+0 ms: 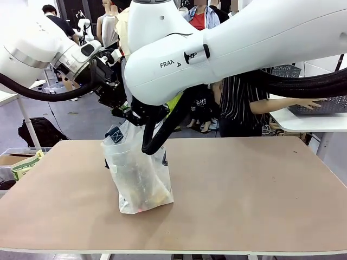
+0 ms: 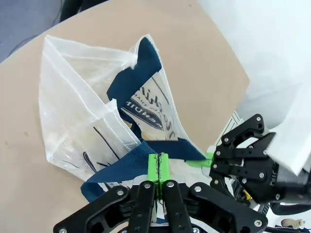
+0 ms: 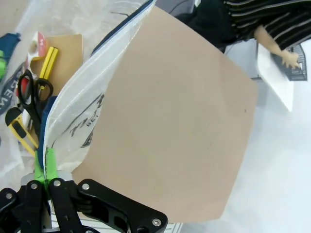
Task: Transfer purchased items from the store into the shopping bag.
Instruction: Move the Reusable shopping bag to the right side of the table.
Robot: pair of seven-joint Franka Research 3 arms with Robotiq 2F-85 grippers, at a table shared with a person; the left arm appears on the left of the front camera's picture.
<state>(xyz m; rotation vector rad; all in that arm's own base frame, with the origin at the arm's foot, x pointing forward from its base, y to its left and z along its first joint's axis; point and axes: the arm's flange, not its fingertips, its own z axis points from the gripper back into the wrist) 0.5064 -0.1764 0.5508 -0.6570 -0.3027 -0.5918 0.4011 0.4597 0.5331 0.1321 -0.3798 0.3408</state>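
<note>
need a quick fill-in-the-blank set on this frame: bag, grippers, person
1. The left gripper is shut on the shopping bag's navy ____.
2. The right gripper, pinching the bag's top edge, is ____.
3. The scissors inside the bag have ____ handles.
4. The person's hand lies on the dark grey mesh ____.
Missing words: handle; shut; black; basket.

One shopping bag (image 1: 142,173) stands on the tabletop (image 1: 244,206), left of centre. Two grippers clamp it, the left gripper (image 2: 158,167) and the right gripper (image 3: 44,167), one navy strap apiece. Inside the bag I count one pair of black-handled scissors (image 3: 30,94), two yellow sticks (image 3: 48,60), one yellow cutter (image 3: 17,128) and one tan card pack (image 3: 68,58). Beyond the right edge, one grey mesh basket (image 1: 325,105) sits under one person's hand (image 1: 310,103).
</note>
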